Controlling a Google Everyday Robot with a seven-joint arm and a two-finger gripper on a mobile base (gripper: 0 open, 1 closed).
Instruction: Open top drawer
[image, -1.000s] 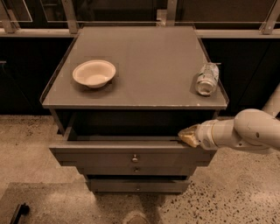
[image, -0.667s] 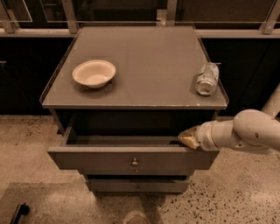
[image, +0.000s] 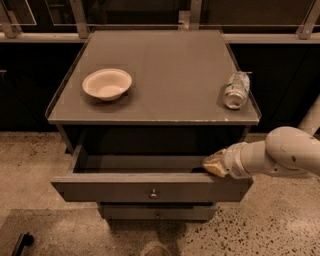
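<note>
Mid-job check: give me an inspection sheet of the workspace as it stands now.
Surface: cabinet top, flat, grey, with a raised rim.
Job's things: top drawer pulled out, grey inside showing; knob at the middle of its front.
Clutter: bowl upright on the left; can on its side near the right rim.
Gripper: gripper at the upper edge of the drawer front, right end.
Cables: nothing seen.
Surroundings: speckled floor; lower drawer set further in; dark object bottom left, unclear.
</note>
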